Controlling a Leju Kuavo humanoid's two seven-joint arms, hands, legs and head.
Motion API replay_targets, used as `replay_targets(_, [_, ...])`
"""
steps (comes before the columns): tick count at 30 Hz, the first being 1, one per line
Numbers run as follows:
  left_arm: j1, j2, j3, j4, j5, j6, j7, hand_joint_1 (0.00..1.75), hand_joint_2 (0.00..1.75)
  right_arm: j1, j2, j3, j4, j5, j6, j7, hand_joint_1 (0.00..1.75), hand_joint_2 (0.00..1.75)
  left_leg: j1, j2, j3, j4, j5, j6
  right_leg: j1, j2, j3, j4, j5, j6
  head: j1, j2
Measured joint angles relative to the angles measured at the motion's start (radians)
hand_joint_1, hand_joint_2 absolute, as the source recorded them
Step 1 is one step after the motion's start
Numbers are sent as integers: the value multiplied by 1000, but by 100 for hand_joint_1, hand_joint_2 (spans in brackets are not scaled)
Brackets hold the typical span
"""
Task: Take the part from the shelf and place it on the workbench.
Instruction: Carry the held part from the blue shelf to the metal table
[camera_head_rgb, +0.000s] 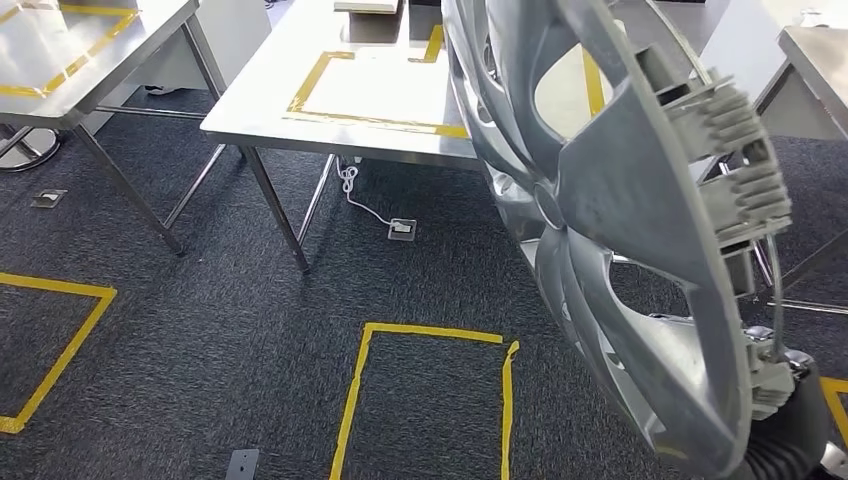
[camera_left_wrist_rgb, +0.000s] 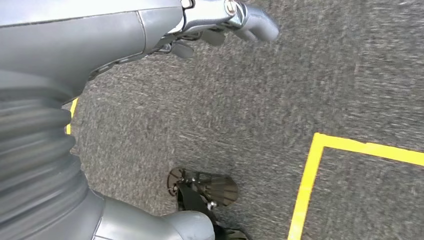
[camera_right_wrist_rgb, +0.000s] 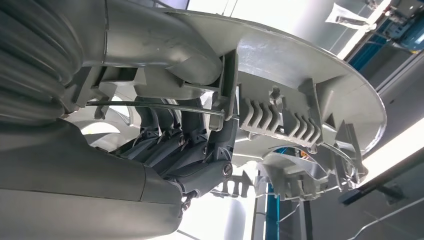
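Wheel cover (camera_head_rgb: 620, 230) up in the air on the right of the head view, silver spokes and clipped rim tilted on edge, carried well above the dark carpet (camera_head_rgb: 200, 300). Gripped at its near lower rim by the right hand (camera_right_wrist_rgb: 200, 150): in the right wrist view, dark fingers (camera_right_wrist_rgb: 165, 135) curled through behind the ribbed clips and wire ring, thumb pressed over the rim. Firmly held, by the look of it.

Left hand (camera_left_wrist_rgb: 220, 22) hanging low over the carpet in the left wrist view, holding nothing; fingers bent somewhat, though whether spread or drawn in cannot be told from that angle.

So, pickup judged done: part off the shelf and in hand, no shelf to be seen from here. Placement not yet done. Steel workbench (camera_head_rgb: 260, 110) standing far and centre, a yellow tape rectangle (camera_head_rgb: 380, 95) marked on its top, partly hidden behind the cover's rim. Another steel table (camera_head_rgb: 60, 90) far left, with its own yellow tape. Yellow floor box (camera_head_rgb: 430, 400) near and centre on the carpet, probably a standing mark in front of the bench.

Left to do, as a judgement: close the gap to the bench, swing the cover over the taped rectangle, lay it down flat, let go. Roughly halfway through, then. Watch the big tilted disc near the bench edge on approach.
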Motion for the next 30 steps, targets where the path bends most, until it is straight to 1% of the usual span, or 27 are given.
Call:
replay_targets(1, [0,1,0,0,0,0,0,0,175,1,0,0,0,0,0,-1,175,175,3,0,-41,53,-22,-4,-1,2,5,0,-7,0,0,0])
replay_targets(2, [2,1,0,0,0,0,0,0,175,2,0,0,1,0,0,-2,175,175,6,0,-71,82,-28,-9,-3,4,12,1,-13,2,0,0])
replay_targets(3, [3,2,0,0,-1,0,0,0,175,3,0,0,1,0,0,-2,175,175,8,0,-85,78,-12,-12,-5,6,21,1,-21,5,0,0])
replay_targets(4, [4,3,0,0,-1,0,0,0,175,4,0,0,1,0,0,-2,175,175,11,0,-81,39,27,-16,-8,8,33,2,-30,10,0,0])
replay_targets(5, [4,4,0,0,-1,0,0,0,175,5,0,0,1,0,0,-2,175,175,14,0,-63,-27,80,-19,-11,10,44,3,-39,15,0,0])
replay_targets(6, [5,4,0,1,-1,0,1,0,175,5,0,0,1,-1,0,-3,175,175,15,0,-45,-90,118,-22,-13,10,54,5,-49,21,-1,0])
replay_targets(7, [4,4,0,1,-1,0,2,0,175,5,0,0,1,-1,0,-4,175,175,15,0,-31,-140,138,-19,-13,11,59,8,-58,28,-2,0])
replay_targets(8, [5,4,0,2,0,0,4,0,175,5,0,0,1,-2,1,-5,175,175,15,0,-23,-167,146,-13,-12,12,60,9,-65,35,-4,0])
replay_targets(9, [5,4,0,3,0,0,6,0,175,5,0,0,1,-3,1,-6,175,175,13,0,-21,-174,139,-5,-10,13,62,11,-68,41,-5,0])
replay_targets(10, [6,4,1,3,0,0,7,0,175,6,0,-1,1,-4,1,-7,175,175,13,0,-18,-177,137,6,-9,13,62,11,-71,46,-6,0])
replay_targets(11, [7,4,1,3,0,1,8,0,175,6,-1,-1,2,-4,2,-7,175,175,14,-1,-12,-178,138,13,-9,12,62,17,-71,50,-6,0])
replay_targets(12, [8,4,2,2,0,2,9,0,175,6,-2,-1,1,-5,3,-8,175,175,15,-1,-6,-180,135,19,-10,11,56,36,-73,53,-6,0])
replay_targets(13, [7,3,2,2,0,2,9,0,175,5,-2,-1,2,-6,4,-8,175,175,16,-2,1,-181,132,25,-11,9,36,72,-82,57,-5,0])
replay_targets(14, [6,3,3,2,0,3,9,0,175,5,-3,-1,2,-6,4,-8,175,175,16,-2,7,-183,127,30,-11,6,2,129,-99,61,-5,0])
replay_targets(16, [5,3,4,2,0,3,9,0,175,6,-5,-1,2,-7,5,-8,175,175,13,-2,17,-184,117,35,-11,4,-88,260,-147,66,-4,0])
replay_targets(17, [6,3,5,2,0,3,9,0,175,6,-5,-1,3,-8,5,-9,175,175,11,-2,22,-184,111,36,-11,4,-124,301,-158,66,-4,0])
replay_targets(18, [7,3,6,2,0,3,9,0,175,7,-5,-1,4,-9,6,-9,175,175,9,-2,29,-184,105,36,-10,4,-144,308,-148,62,-4,0])
replay_targets(19, [7,3,7,2,0,3,9,0,175,7,-5,-1,5,-9,6,-9,175,175,6,-2,39,-184,98,37,-8,4,-145,278,-115,57,-4,0])
replay_targets(21, [7,1,9,2,0,4,9,0,175,8,-5,-1,6,-9,7,-9,175,175,2,-2,57,-185,84,37,2,1,-105,145,-19,36,-5,0])
replay_targets(22, [7,0,10,2,0,4,9,0,175,7,-5,-1,6,-9,7,-9,175,175,1,-2,64,-186,78,35,8,-2,-85,86,1,26,-5,0])
replay_targets(23, [7,-1,11,2,0,4,9,0,175,7,-5,-1,6,-8,7,-9,175,175,2,-2,68,-189,74,31,15,-4,-70,48,8,18,-5,0])
replay_targets(24, [7,-3,12,2,0,4,9,0,175,8,-5,-1,6,-8,7,-10,175,175,2,-1,72,-189,73,25,19,-5,-63,28,3,12,-5,0])
replay_targets(25, [7,-3,13,2,0,5,9,0,175,8,-5,-1,6,-8,7,-10,175,175,2,0,79,-188,75,17,20,-4,-57,21,-3,8,-5,0])
replay_targets(27, [7,-4,14,2,0,5,8,0,175,9,-5,-1,6,-7,7,-11,175,175,1,1,87,-171,74,6,15,-2,-31,5,12,2,-6,0])
replay_targets(28, [6,-5,14,2,-1,5,7,0,175,9,-5,-1,6,-6,7,-12,175,175,1,1,77,-144,67,1,11,-3,-17,1,14,-1,-8,0])
replay_targets(29, [4,-5,14,1,-2,5,6,0,175,9,-5,-1,6,-6,7,-12,175,175,2,1,54,-100,51,-2,7,-4,-5,-2,13,-3,-10,0])
replay_targets(30, [3,-4,14,1,-3,5,5,0,175,9,-5,-1,6,-5,6,-12,175,175,3,0,20,-42,28,-6,5,-5,0,-4,10,-5,-12,0])
